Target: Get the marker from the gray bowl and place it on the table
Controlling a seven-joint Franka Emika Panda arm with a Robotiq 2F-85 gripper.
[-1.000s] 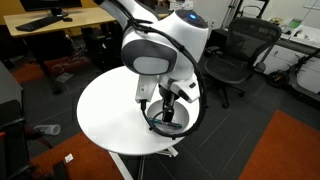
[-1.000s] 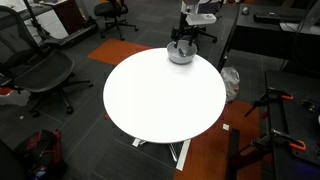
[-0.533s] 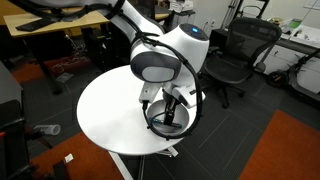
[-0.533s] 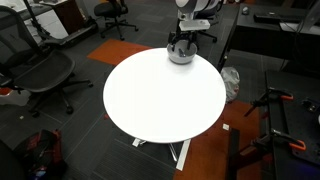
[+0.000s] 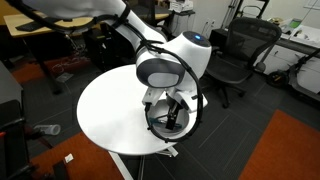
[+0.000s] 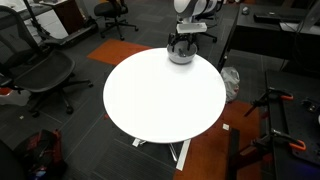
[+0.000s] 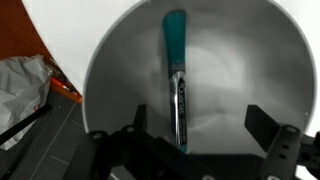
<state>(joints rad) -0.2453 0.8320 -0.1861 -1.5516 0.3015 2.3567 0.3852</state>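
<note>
hand (image 7: 200, 138) spread wide over gray bowl (image 7: 115, 75), marker (image 7: 176, 75) within its span.

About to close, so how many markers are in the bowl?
1. The marker lies along the middle of the gray bowl, between the fingers of the open gripper; the gripper hides the bowl's near edge.

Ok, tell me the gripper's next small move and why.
Probably lower straight down, then close. In the wrist view the marker lies flat in the bowl, between the fingers of the open gripper, and nothing grips it yet.
</note>
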